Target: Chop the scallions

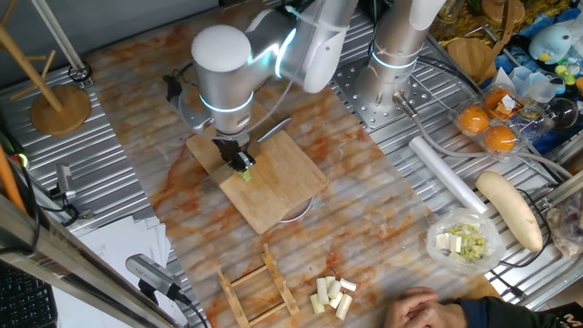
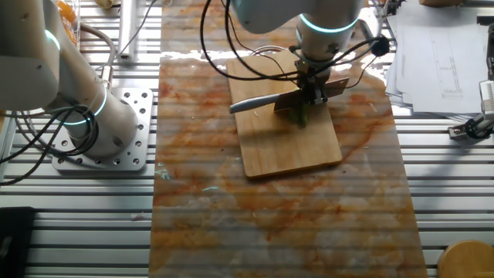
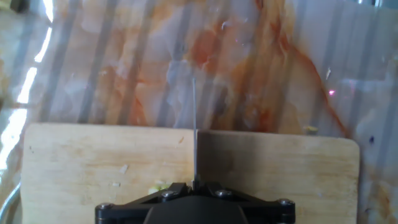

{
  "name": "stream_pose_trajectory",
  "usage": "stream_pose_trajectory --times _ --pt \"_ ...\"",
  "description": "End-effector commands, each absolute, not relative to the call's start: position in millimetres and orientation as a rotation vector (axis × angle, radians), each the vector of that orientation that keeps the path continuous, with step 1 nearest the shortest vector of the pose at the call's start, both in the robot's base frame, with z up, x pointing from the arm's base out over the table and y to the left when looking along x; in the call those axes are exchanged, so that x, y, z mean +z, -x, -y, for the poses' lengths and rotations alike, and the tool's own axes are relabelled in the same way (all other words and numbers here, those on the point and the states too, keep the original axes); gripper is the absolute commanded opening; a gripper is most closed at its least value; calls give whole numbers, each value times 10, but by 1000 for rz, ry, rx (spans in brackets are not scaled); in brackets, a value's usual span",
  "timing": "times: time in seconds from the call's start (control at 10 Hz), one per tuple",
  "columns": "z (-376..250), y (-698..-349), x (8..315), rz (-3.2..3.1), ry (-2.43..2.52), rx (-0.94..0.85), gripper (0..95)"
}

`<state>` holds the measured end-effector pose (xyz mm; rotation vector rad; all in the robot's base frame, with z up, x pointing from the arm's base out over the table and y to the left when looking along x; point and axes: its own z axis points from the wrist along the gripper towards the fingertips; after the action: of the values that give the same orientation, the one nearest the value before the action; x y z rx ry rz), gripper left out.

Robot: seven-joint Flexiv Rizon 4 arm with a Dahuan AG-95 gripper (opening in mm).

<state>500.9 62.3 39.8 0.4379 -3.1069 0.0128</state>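
- On cutting board [image 1: 273, 182], mid-bench [image 1: 383, 219]: claw [image 1: 239, 160] low over scallions [image 1: 245, 174], positioned for a downward chop.
- From other side: knife [image 2: 266, 101] clenched in claw [image 2: 312, 93], flat side on; scallions [image 2: 302, 116] directly beneath.
- Along fingers: blade [image 3: 194, 134] edge-on, centred over board [image 3: 93, 168]; green bits [image 3: 157, 185] beside it.

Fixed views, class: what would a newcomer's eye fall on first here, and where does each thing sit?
First, the silver-white arm bent low over the wooden cutting board mid-table, its claw holding a knife whose blade lies across the board. Under the claw sits a green scallion piece on the board. Near the table's edge, pale cream chunks lie beside a small wooden rack.
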Motion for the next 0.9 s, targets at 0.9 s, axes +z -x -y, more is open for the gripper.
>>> stream_pose_trajectory --times 0.9 --pt "-511 -4935 643 3010 -397 -42 0"
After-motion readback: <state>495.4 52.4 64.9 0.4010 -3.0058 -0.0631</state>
